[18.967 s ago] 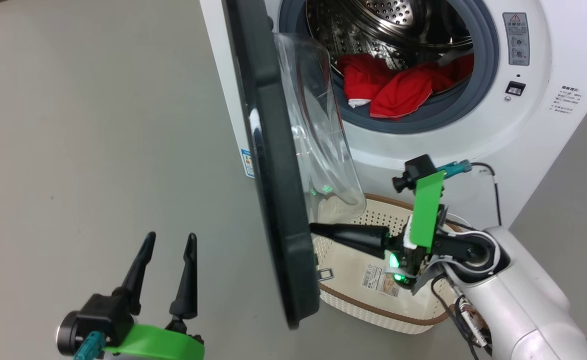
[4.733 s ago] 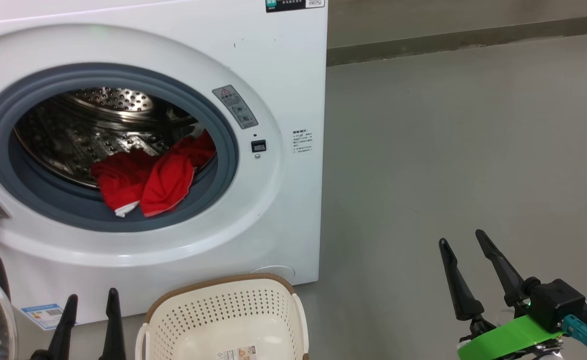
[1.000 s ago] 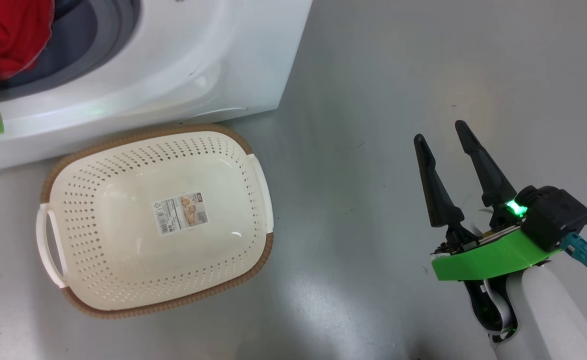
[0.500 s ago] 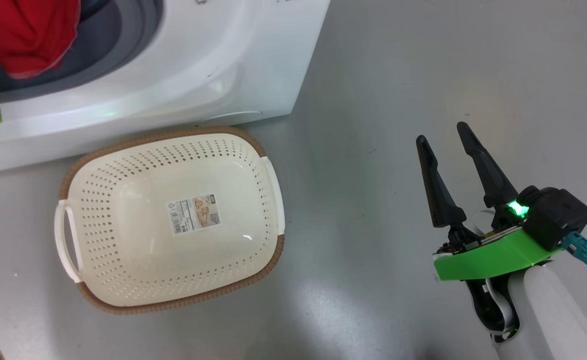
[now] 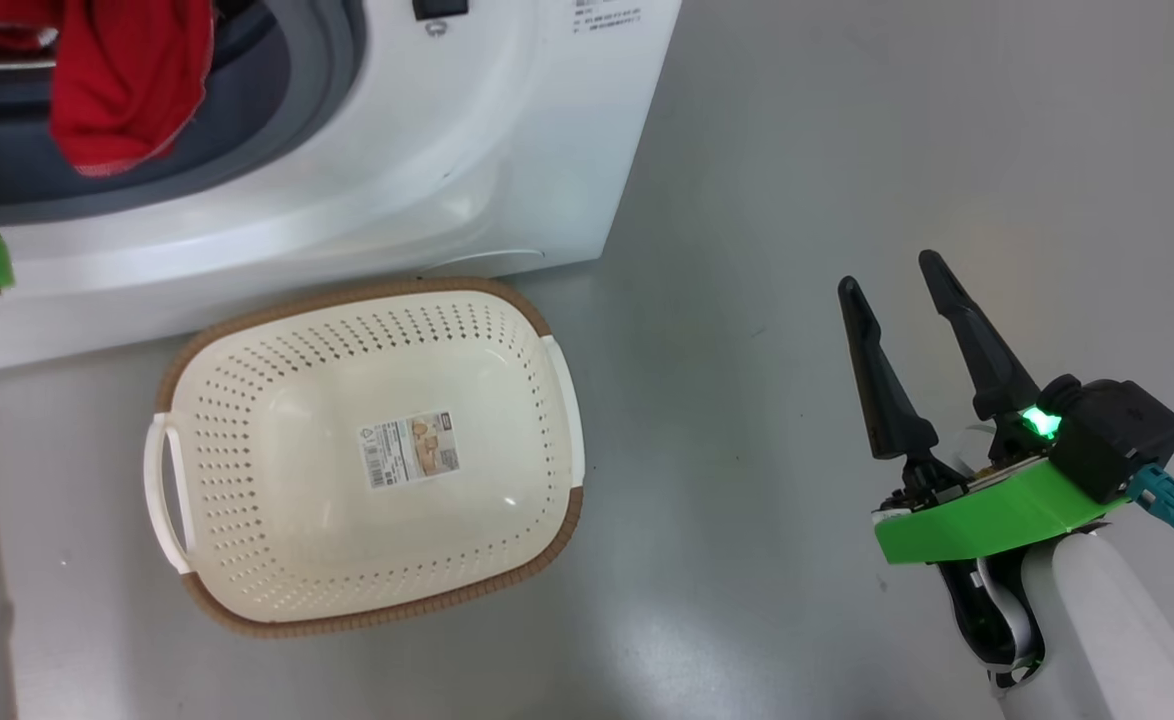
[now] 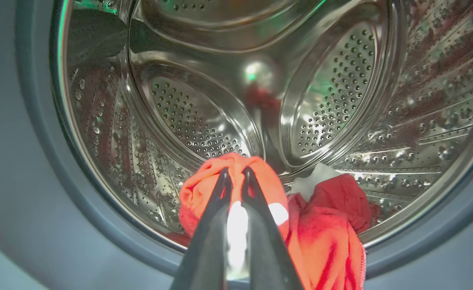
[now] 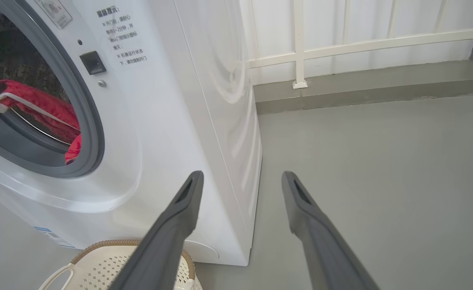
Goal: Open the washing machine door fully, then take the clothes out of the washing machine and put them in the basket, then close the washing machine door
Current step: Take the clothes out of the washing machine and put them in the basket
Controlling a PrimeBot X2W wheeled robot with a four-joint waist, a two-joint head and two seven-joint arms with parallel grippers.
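Inside washing machine (image 5: 507, 150), left tool (image 6: 235, 171) pinches clothes (image 6: 325, 225); right tool (image 5: 889, 272) spread.

Bright even light; floor (image 5: 647, 610) sheen, glints inside the washing machine (image 6: 204, 121).

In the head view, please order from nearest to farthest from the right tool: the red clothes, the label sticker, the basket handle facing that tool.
From the right tool:
1. The basket handle, on the right side of the basket, toward the tool.
2. The label sticker, in the middle of the basket floor.
3. The red clothes, at the opening of the washing machine, upper left.
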